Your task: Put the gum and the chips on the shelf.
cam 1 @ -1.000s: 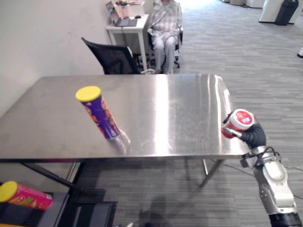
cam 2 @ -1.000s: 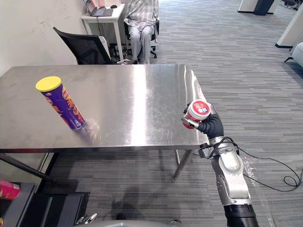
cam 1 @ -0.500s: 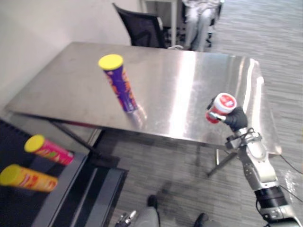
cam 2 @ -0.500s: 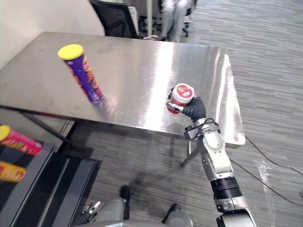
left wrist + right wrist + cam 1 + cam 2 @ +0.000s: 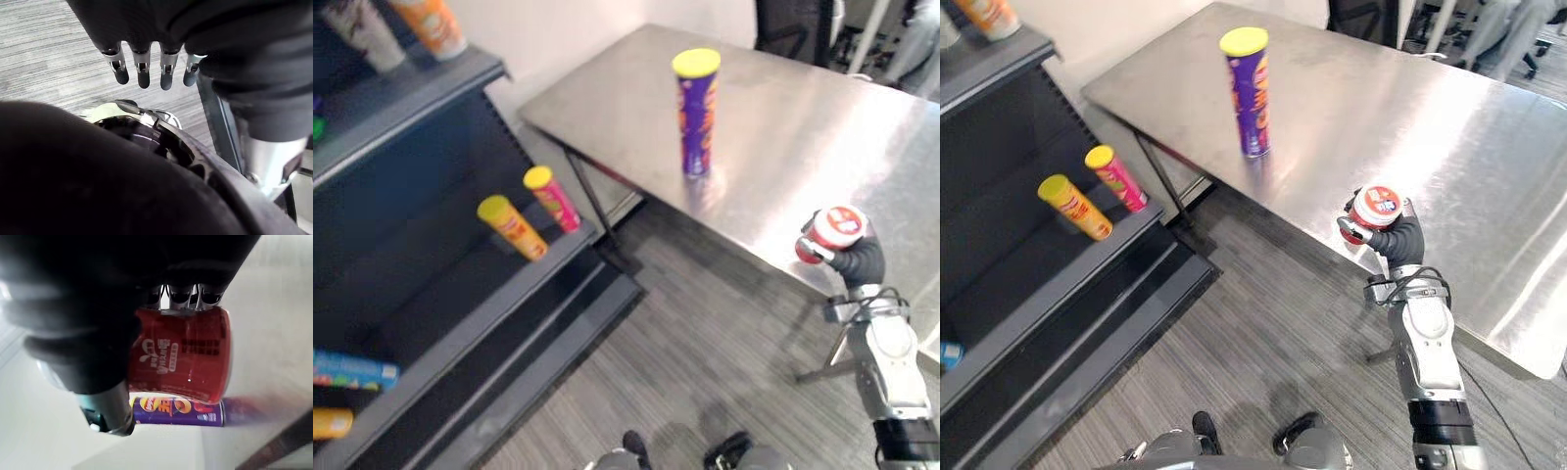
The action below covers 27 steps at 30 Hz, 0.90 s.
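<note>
A steel table (image 5: 803, 147) stands on grey striped carpet floor (image 5: 705, 362), one corner close to a pale wall. Left of it is a dark shelf (image 5: 460, 323) with several boards. On its middle board a yellow can (image 5: 512, 227) and a pink can (image 5: 551, 199) lean side by side. The top board carries an orange pack (image 5: 431, 24), and a blue can (image 5: 352, 370) lies lower down. A dark chair (image 5: 793, 24) stands past the table's far side.

The chips (image 5: 695, 113), a purple tube with a yellow lid, stand upright on the table, well apart from the shelf. The gum (image 5: 832, 227), a red tub with a white-and-red lid, is grasped in the right robot hand (image 5: 1398, 240) at the table's near edge.

The right eye view takes in the legs of a seated person (image 5: 1508, 24) beyond the table. The right wrist view shows the grip from close. The fingers (image 5: 181, 296) curl over one side of the gum (image 5: 181, 357), and the chips (image 5: 176, 412) show past it on the bright tabletop. The left wrist view shows the left robot hand (image 5: 142, 73) released, its fingers hanging straight above the carpet and holding nothing.
</note>
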Available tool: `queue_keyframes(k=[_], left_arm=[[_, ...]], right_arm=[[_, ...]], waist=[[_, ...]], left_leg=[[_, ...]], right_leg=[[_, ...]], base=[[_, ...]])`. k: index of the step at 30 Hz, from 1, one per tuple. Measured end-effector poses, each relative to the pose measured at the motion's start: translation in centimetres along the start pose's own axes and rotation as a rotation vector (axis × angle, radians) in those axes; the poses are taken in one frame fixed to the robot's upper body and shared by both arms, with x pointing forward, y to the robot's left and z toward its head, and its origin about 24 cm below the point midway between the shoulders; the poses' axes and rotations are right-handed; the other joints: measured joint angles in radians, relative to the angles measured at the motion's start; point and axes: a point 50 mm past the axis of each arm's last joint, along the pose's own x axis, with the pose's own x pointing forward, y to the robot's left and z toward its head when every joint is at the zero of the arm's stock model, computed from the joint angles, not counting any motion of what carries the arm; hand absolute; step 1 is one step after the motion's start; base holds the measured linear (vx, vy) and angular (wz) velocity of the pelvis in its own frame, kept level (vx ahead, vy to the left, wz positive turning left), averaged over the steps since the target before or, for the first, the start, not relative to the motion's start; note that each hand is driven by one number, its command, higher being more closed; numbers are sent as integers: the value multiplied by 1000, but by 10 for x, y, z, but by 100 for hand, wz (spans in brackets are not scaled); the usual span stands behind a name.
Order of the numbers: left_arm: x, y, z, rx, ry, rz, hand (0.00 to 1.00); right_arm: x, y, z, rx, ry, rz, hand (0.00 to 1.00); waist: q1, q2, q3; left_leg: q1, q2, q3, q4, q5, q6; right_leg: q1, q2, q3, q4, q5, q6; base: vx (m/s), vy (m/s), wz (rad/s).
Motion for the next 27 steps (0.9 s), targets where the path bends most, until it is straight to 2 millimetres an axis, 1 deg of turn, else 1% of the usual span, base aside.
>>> queue_keyframes(k=[1, 2, 3, 4, 7, 11, 14, 18, 22, 25, 27], left_arm=[[0, 1, 1, 7, -5, -3, 0], [-1, 5, 3, 20, -13, 4, 0], [-1, 7, 4, 25, -15, 7, 0], [-1, 9, 5, 28, -17, 12, 0], [-1, 10, 6, 31, -25, 18, 0], [-1, 10, 7, 31, -27, 15, 0], [-2, 11, 8, 11, -32, 16, 0], [-2, 11, 8, -4, -36, 10, 0], [-2, 10, 8, -4, -41, -7, 0], [-1, 8, 11, -30, -58, -13, 0], [0, 5, 17, -40, -85, -26, 0]], right_arm=[[-1, 1, -1, 7, 4, -6, 100], [-3, 3, -3, 18, 10, -14, 100], [-3, 4, -4, 24, 12, -16, 100], [-5, 5, -6, 34, 18, -23, 100], [-10, 5, -10, 35, 37, -30, 100], [-12, 5, -11, 35, 47, -26, 100], [-12, 10, -13, 23, 54, -3, 100], [-12, 19, -15, 17, 65, 56, 100], [-11, 24, -16, 22, 63, 93, 100], [-5, 36, -15, 34, 51, 171, 100], [-2, 46, -15, 45, 47, 230, 100]], waist=[[1, -10, -1], [6, -28, -4], [8, -33, -5], [13, -40, -13], [18, -44, -26], [24, -45, -27], [27, -48, -28], [33, -48, -29], [36, -48, -29], [40, -49, -28], [58, -54, -28]], left_leg=[[4, -11, -1, -12, 5, -6], [6, -29, -2, -16, 5, -5], [8, -36, -2, -17, 5, -4], [10, -48, -3, -23, 0, 2], [13, -78, -1, -63, -5, 19], [10, -95, 5, -64, -13, 32], [9, -98, 9, -64, -15, 35], [8, -88, 15, -64, -15, 34], [8, -83, 15, -64, -16, 33], [9, -90, 13, -56, -20, 37], [-11, -95, -6, 3, -43, 55]], right_leg=[[0, -13, -5, 9, 1, -1], [2, -34, -9, 17, 12, 1], [4, -40, -8, 14, 21, 4], [6, -44, -8, -4, 44, 7], [6, -43, -7, -55, 107, 7], [6, -35, 2, -102, 157, 5], [5, -33, 10, -107, 163, 4], [3, -19, 23, -110, 162, 4], [0, -20, 33, -105, 160, 2], [-1, -35, 35, -87, 159, 1], [4, -58, 39, -65, 159, 1]], base=[[-64, 147, 35], [-54, 115, 16], [-63, 146, 7], [-79, 181, -2], [-75, 154, -2], [-41, 109, -5], [16, 53, -4], [33, 4, -5], [57, -2, -1], [60, 24, 6], [58, 27, 20]])
